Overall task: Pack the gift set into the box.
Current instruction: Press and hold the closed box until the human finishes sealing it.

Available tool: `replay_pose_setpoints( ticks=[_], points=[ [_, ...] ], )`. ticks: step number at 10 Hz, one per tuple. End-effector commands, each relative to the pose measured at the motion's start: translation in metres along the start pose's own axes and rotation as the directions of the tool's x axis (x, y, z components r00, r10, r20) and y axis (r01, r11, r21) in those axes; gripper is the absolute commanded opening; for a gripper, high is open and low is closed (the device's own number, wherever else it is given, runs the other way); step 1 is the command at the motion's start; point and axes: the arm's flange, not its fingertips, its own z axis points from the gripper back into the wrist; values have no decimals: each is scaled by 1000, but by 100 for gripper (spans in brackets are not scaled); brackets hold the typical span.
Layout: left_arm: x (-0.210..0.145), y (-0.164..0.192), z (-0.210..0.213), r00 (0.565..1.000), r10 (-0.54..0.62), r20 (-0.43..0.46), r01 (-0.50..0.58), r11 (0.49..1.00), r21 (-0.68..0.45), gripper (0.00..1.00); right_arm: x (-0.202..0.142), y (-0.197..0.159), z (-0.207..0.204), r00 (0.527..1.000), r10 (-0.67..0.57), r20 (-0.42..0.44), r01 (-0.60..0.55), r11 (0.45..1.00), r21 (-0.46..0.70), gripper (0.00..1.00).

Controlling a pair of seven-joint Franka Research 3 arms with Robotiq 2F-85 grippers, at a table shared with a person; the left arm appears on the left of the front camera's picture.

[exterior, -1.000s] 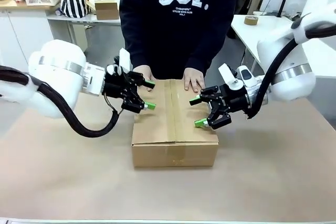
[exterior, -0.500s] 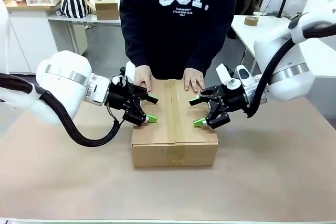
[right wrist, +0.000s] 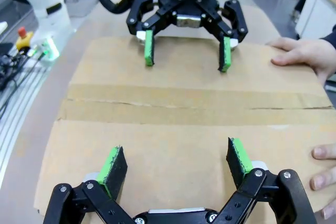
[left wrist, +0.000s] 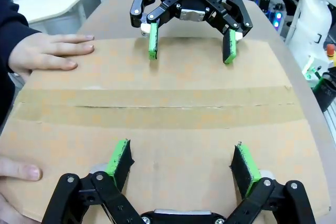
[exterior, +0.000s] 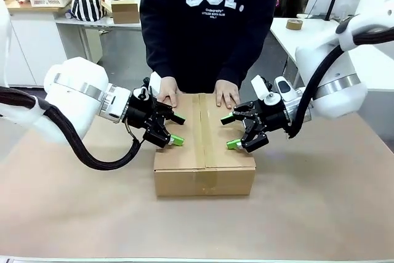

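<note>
The left gripper [exterior: 177,129] and the right gripper [exterior: 229,132] are shown level and pointed at each other, near but apart. Both are spread wide (green pads [exterior: 176,140] well separated, nothing clasped), each turned inward.

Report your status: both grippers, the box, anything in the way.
Left gripper open, over the left flap. Right gripper open, over the right flap. Box flaps folded shut. Person's hands rest on its far edge.
</note>
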Motion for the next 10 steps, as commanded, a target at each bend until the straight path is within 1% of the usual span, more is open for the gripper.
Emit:
replay_pose_setpoints(
  ticks=[1,2,10],
  points=[
    [-10,-2,-4,997,-44,-68,46,999,26,100,0,0,0,1000,0,0,0,1000,0,100],
    [0,0,0,1000,0,0,0,1000,0,100,0,0,0,1000,0,0,0,1000,0,100],
    [0,0,0,1000,0,0,0,1000,0,100,0,0,0,1000,0,0,0,1000,0,100]
  ],
)
